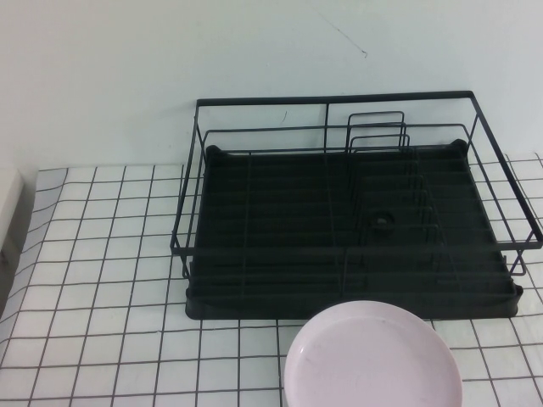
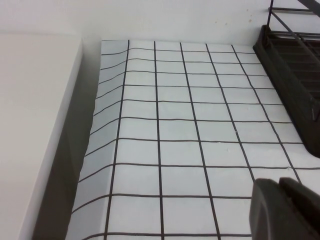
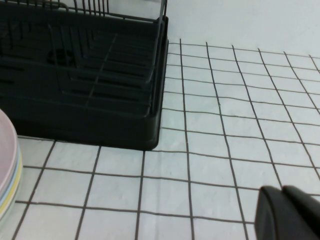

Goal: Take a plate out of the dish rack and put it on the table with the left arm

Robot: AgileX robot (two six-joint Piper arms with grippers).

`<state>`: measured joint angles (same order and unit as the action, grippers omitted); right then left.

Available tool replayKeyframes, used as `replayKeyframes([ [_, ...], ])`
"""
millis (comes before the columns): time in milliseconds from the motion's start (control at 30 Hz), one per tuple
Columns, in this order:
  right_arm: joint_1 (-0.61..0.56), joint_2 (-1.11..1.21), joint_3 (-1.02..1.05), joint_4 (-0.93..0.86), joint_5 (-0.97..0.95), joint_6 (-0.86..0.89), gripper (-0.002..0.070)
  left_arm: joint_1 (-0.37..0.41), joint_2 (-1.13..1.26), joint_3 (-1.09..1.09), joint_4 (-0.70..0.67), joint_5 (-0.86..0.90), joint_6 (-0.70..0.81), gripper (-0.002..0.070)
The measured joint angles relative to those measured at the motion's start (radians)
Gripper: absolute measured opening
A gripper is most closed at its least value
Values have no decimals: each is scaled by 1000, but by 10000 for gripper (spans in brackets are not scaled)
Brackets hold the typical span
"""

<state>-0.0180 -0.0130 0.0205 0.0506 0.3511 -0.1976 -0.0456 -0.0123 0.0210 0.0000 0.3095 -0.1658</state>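
Stack of plates lies flat on the table [image 1: 110, 280] at the rack's six o'clock; the dish rack [image 1: 339, 237] is empty. Left gripper [image 2: 287, 207] and right gripper [image 3: 290, 212] hover over tiles, fingers shut. Judged done; retreat clear of the rim.
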Motion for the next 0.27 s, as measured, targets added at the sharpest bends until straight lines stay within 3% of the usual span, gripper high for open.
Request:
replayKeyframes([
  [267, 0, 0, 0, 0, 0, 0, -4, 2, 0, 0, -7, 2, 18, -2],
])
